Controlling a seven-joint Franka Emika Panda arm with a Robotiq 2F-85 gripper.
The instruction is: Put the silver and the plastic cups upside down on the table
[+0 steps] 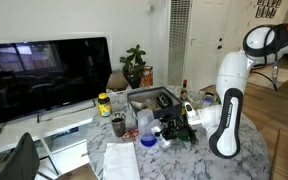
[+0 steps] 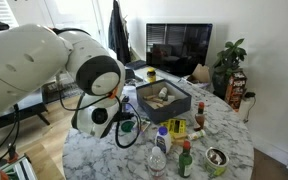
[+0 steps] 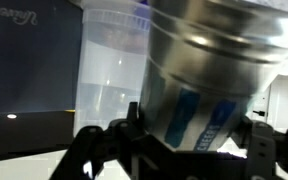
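In the wrist view a silver cup (image 3: 209, 70) with blue stripes fills the frame. It sits between my gripper's (image 3: 189, 140) two fingers, which press on both of its sides. A clear plastic cup (image 3: 109, 70) stands just behind it to the left. In an exterior view my gripper (image 1: 170, 128) is low over the marble table (image 1: 184, 162), with the plastic cup (image 1: 144, 122) beside it. In an exterior view the arm hides most of the gripper (image 2: 127, 122), and the silver cup cannot be made out.
A grey bin (image 1: 149, 98) holding objects stands at the table's middle, also seen in an exterior view (image 2: 164, 98). Around it are a brown cup (image 1: 117, 126), a yellow-lidded jar (image 1: 104, 103), bottles (image 2: 159, 155), sauce bottles (image 2: 185, 160) and a tin (image 2: 216, 158). A TV (image 1: 44, 70) stands behind.
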